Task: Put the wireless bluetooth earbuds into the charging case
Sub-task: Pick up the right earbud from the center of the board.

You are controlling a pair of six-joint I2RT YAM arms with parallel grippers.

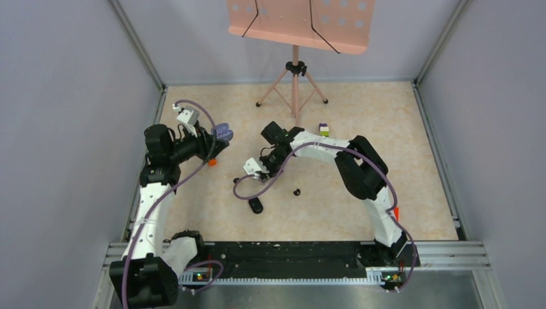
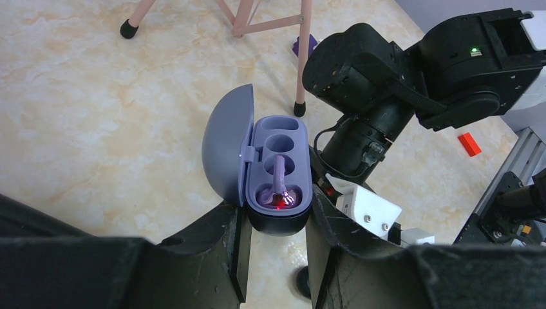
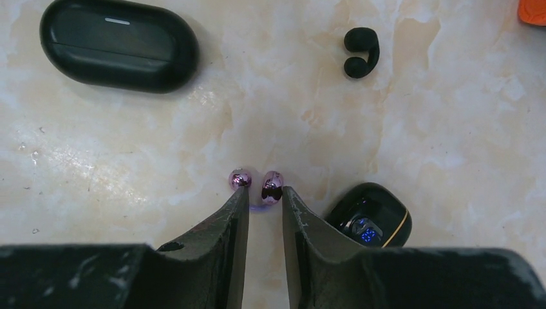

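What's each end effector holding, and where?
Left end effector clamps the open purple charging case by its lower body. Right end effector is closing on a purple earbud.

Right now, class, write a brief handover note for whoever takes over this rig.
Left gripper: shut on the open purple case.
Right gripper: closing on the second purple earbud.
Done: the first purple earbud sits in the case slot nearer the left gripper.
Left: seat the second purple earbud in the empty far slot. A black earbud lies loose nearby.
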